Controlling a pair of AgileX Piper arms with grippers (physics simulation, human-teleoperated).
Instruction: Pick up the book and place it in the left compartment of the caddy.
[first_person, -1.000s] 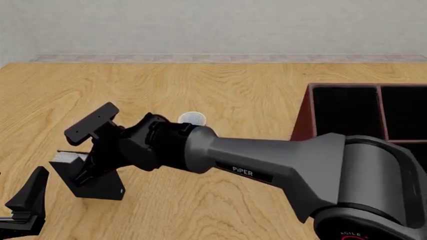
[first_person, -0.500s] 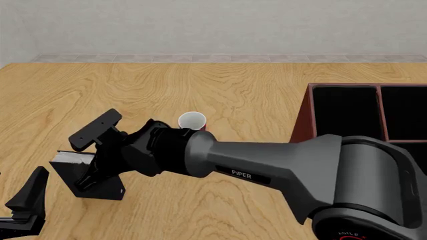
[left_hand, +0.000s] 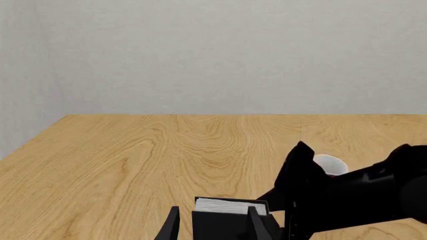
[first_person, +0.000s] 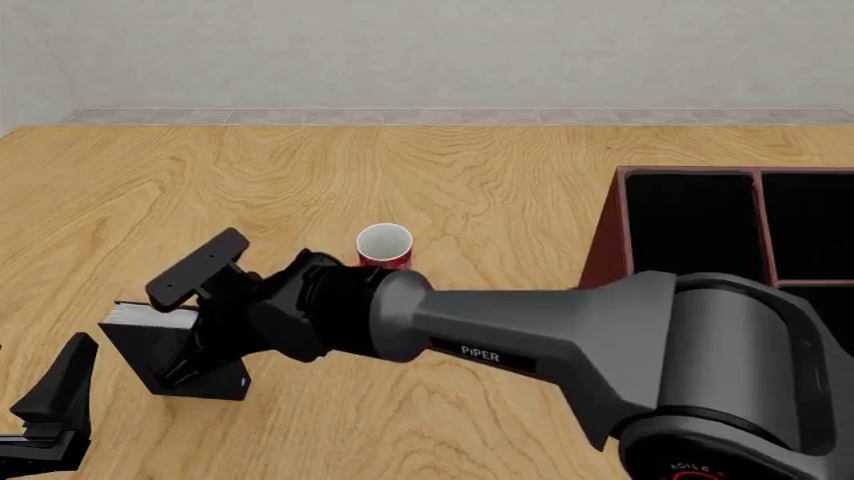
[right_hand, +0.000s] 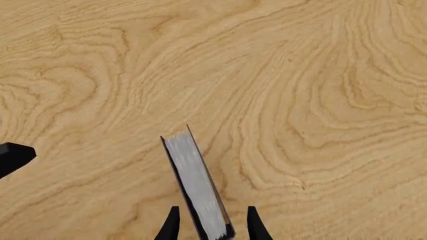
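Right wrist view has my right gripper (right_hand: 212, 224) spread open with a finger on each side of the book (right_hand: 195, 181), which stands upright on the table (first_person: 507, 180), well left of the caddy (first_person: 607, 235) and near the red mug (first_person: 383, 246). No pinch yet, so if I close off-centre I reckon it tips or twists out. Left gripper (left_hand: 212, 226) looks open too.

My table (first_person: 467, 180) looks like pale varnished wood with swirling grain. The book (first_person: 147, 345) has matt black covers and white paper edges. My right arm (first_person: 534, 335) is smooth grey plastic with a soft sheen. The mug (first_person: 384, 247) looks glossy red, the caddy (first_person: 603, 240) dark stained wood.
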